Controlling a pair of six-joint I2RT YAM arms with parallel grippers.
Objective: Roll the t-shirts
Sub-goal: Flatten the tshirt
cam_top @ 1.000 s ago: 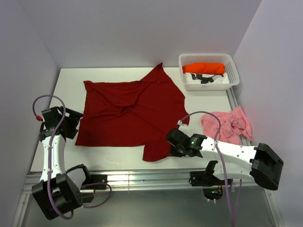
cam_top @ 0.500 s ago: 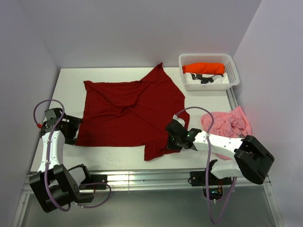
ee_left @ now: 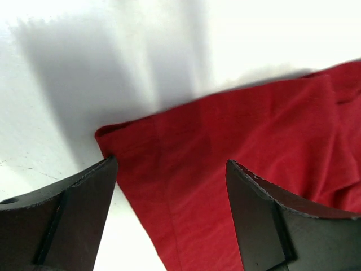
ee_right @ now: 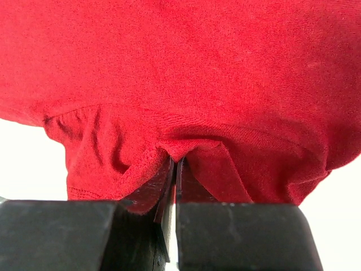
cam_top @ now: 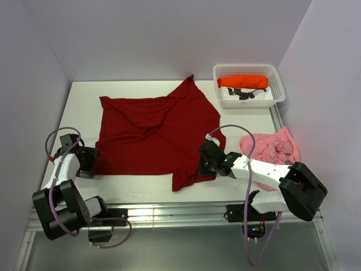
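**Left pincer** [ee_left: 170,165], jaws standing wide apart, is straddling a corner of the dark red t-shirt [ee_left: 271,130] without gripping it. The cloth is lying flat on the table [ee_left: 51,101] between its fingers. **Right pincer** [ee_right: 176,179], jaws closed, is pinching a fold at the same shirt's edge. The pale pink t-shirt [cam_top: 271,148] is lying crumpled just to its right. The orange t-shirt [cam_top: 242,82] is resting in the basket [cam_top: 248,68], well beyond it.

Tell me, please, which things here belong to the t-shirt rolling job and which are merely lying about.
Belong to the job: dark red cotton t-shirt, spread out; pale pink t-shirt, crumpled; bright orange t-shirt, rolled; white plastic lattice basket holding the orange roll.

Lying about: black-and-white item beneath the orange roll; white table.
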